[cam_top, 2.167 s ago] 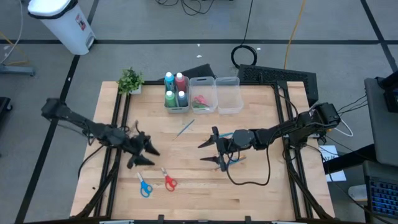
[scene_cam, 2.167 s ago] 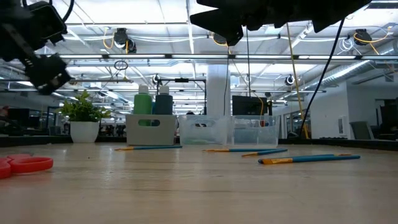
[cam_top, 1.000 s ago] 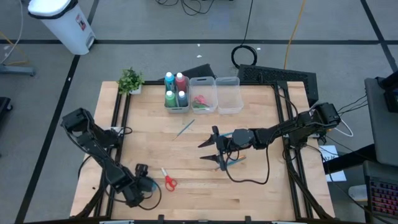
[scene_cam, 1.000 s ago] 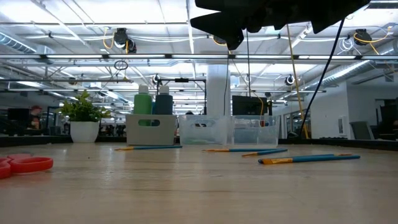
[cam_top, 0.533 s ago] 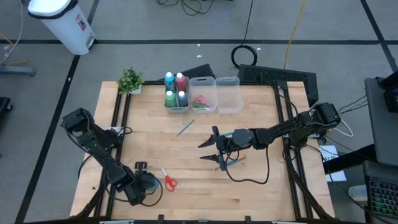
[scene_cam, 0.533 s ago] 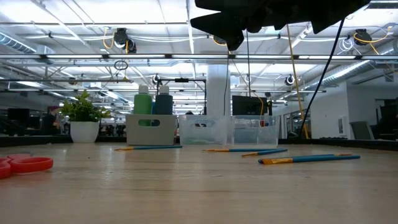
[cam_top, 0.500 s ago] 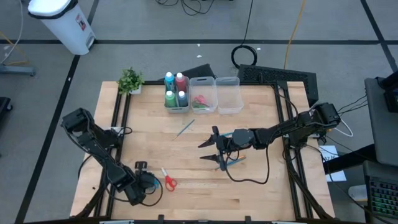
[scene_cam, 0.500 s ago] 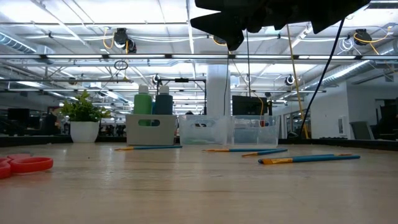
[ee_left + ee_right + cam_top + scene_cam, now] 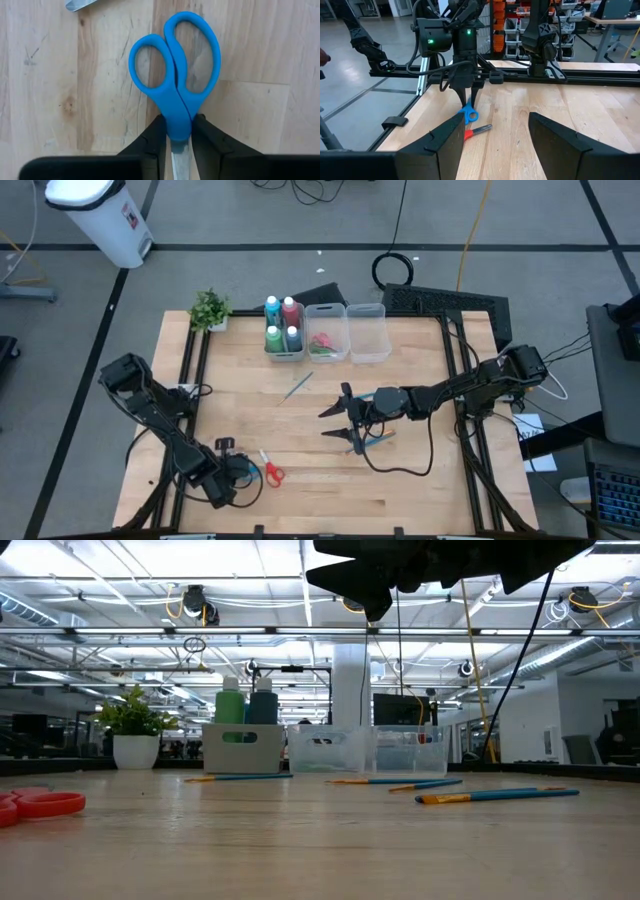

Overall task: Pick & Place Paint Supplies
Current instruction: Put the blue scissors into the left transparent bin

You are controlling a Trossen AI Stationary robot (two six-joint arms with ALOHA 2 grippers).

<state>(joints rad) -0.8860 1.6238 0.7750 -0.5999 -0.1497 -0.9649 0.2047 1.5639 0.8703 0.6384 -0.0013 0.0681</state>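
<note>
The left hand (image 9: 178, 145) pinched the blue scissors (image 9: 176, 80) flat on the wooden surface (image 9: 300, 480) at 7 o'clock; the right hand (image 9: 335, 423), fingers apart, hovered mid-surface; beyond, bottles (image 9: 282, 325) stood at 12 o'clock

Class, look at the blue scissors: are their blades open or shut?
Shut. In the left wrist view the blue scissors have both handle loops pressed together, with the left gripper pinching them just below the loops.

My left gripper (image 9: 178, 135) has its jaws pinched on the blue scissors (image 9: 175, 85) right at the neck, handles pointing away from me, lying flat on wood tabletop (image 9: 45, 85). Bit of metal blade (image 9: 82, 4) at frame edge.
</note>
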